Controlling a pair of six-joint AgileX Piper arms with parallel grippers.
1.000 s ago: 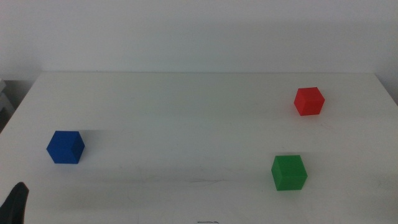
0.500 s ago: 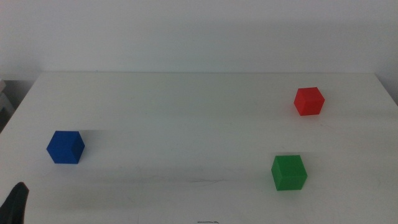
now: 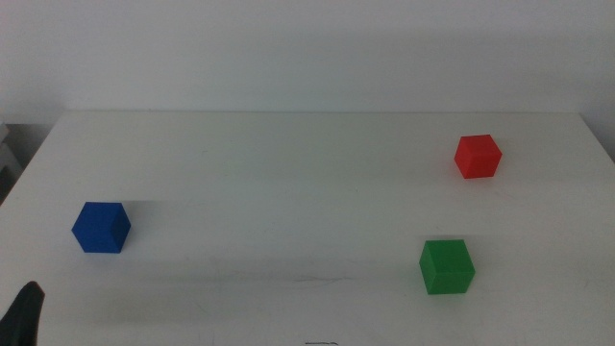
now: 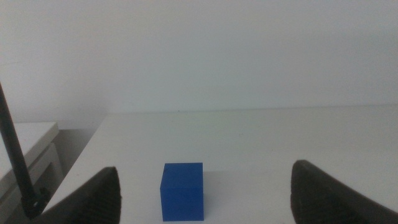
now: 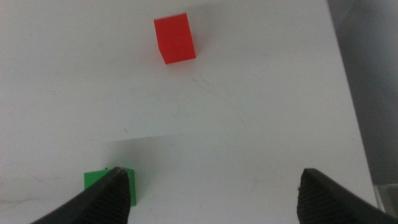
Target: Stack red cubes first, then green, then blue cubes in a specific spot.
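Note:
The red cube point(image 3: 478, 156) sits at the far right of the white table, and it also shows in the right wrist view point(image 5: 175, 38). Nearer the front right is the green cube point(image 3: 447, 266), which lies by one jaw of my right gripper point(image 5: 214, 173). That gripper hangs open above the table and is out of the middle view. The blue cube point(image 3: 101, 227) rests at the left. My left gripper point(image 3: 24, 312) waits at the bottom left corner, open, with the blue cube point(image 4: 183, 191) ahead of its jaws. Nothing marks the specific spot.
The white tabletop point(image 3: 288, 192) ends at a far edge against a pale wall. Its right edge shows in the right wrist view, with a grey floor point(image 5: 373, 74) beyond. A white shelf point(image 4: 28, 149) stands off the table's left side.

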